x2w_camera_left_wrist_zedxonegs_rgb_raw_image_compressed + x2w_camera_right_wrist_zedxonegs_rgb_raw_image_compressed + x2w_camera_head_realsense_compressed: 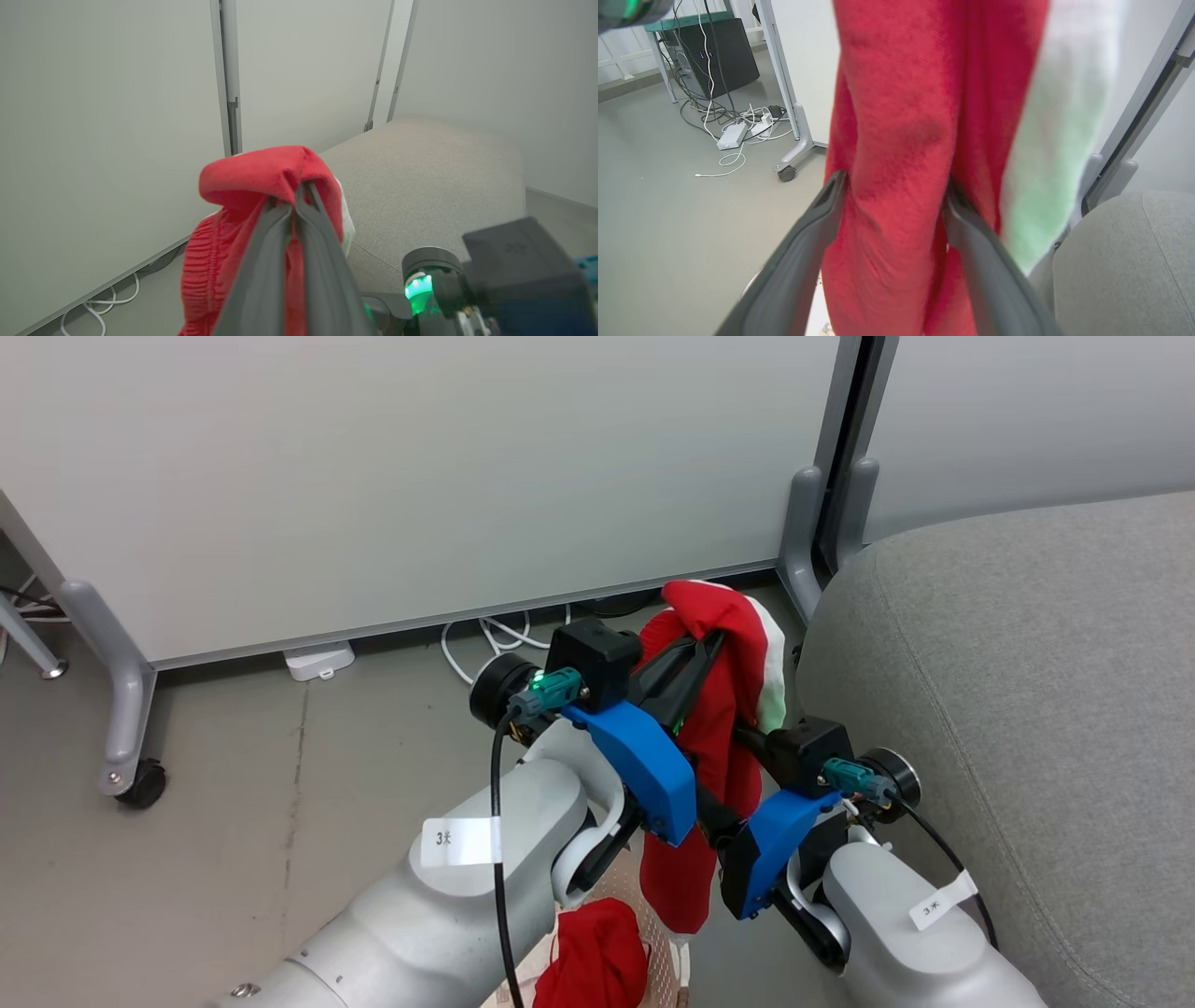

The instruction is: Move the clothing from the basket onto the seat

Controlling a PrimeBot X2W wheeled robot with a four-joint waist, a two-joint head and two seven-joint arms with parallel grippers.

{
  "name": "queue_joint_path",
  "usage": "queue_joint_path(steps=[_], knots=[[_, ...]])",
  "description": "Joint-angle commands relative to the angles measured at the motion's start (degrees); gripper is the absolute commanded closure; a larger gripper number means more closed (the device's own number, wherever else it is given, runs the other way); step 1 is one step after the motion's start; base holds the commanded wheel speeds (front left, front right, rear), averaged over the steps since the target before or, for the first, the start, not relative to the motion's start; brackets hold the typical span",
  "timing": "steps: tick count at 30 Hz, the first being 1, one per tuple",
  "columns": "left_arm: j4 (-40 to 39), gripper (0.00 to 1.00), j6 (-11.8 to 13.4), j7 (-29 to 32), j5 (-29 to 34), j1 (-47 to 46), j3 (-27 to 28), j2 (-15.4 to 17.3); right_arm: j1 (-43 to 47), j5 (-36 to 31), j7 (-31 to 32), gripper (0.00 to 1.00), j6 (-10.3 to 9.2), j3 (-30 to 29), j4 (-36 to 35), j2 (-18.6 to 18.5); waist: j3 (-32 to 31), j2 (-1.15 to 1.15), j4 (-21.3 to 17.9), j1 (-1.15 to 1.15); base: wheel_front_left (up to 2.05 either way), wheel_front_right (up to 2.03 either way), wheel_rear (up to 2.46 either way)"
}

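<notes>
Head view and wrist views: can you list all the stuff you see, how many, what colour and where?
hanging garment: one, red with white trim, dangling over the basket beside the seat
second garment: one, red, lying in the basket
basket: one, cream-white, on the floor below the arms
seat: one, light grey, at the right
panels: two, pale grey, behind
cables: several, white, on the floor under a panel
computer: one, black, under a far table
left gripper: one, dark fingers, shut on the hanging garment's top
right gripper: one, dark fingers, open, either side of the hanging garment
</notes>
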Motion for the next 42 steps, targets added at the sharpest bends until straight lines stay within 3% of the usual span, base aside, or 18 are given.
queue_joint_path(steps=[1, 5, 6, 8, 32, 33, 34, 35, 42], knots=[[-0.2, 1.0, 0.4, -0.3, -0.2, -1.1, 0.0, 0.0, -1.1, 0.7, -0.4, 0.0, 0.01, 0.3, 0.4, -0.1, 0.0, 0.0, 0.0, 0.0, 0.0, 0.0, 0.0], [-0.2, 1.0, 0.4, -0.3, -0.3, -1.1, -0.2, 0.0, -2.2, 1.9, -0.4, 0.0, 0.01, 1.0, 0.8, -0.1, 0.1, 0.0, 0.1, 0.0, 0.0, 0.0, 0.0], [-0.2, 1.0, 0.3, -0.3, -0.4, -1.2, -0.3, 0.0, -2.3, 2.4, -0.4, 0.4, 0.01, 1.3, 0.9, -0.1, 0.1, 0.0, 0.1, 0.0, 0.0, 0.0, 0.0], [-0.2, 1.0, 0.4, -0.3, -0.5, -1.3, -0.3, 0.0, -2.5, 2.9, -0.4, 1.0, 0.01, 1.5, 0.8, -0.1, 0.1, 0.0, 0.0, 0.0, 0.0, 0.0, 0.0], [1.3, 1.0, 0.9, -0.3, 0.5, -1.5, -0.3, 0.0, -1.4, 2.4, -0.5, 1.0, 0.01, 1.2, 0.8, -0.1, 0.0, 0.0, -0.9, 0.0, 0.0, 0.0, 0.0], [1.4, 0.75, 1.1, -0.3, 0.7, -1.6, -0.3, 0.0, -1.4, 2.3, -0.5, 1.0, 0.01, 1.2, 0.8, -0.1, 0.0, 0.0, -0.9, 0.0, 0.0, 0.0, 0.0], [1.4, 0.29, 1.3, -0.3, 1.3, -1.8, -0.2, 0.0, -1.4, 2.3, -0.5, 1.0, 0.01, 1.1, 0.8, -0.1, 0.0, 0.0, -0.9, 0.0, 0.0, 0.0, 0.0], [1.4, 0.0, 1.6, -0.3, 1.9, -2.0, -0.1, 0.0, -1.4, 2.3, -0.5, 1.0, 0.01, 1.1, 0.7, -0.1, -0.1, 0.0, -0.9, 0.0, 0.0, 0.0, 0.0], [1.1, 0.0, 2.0, -0.3, 4.5, 0.0, 2.0, 0.0, -1.4, 1.7, -0.5, 1.0, 0.01, 0.6, 0.2, -0.1, -0.1, 0.0, -0.8, 0.0, 0.0, 0.0, 0.0]])
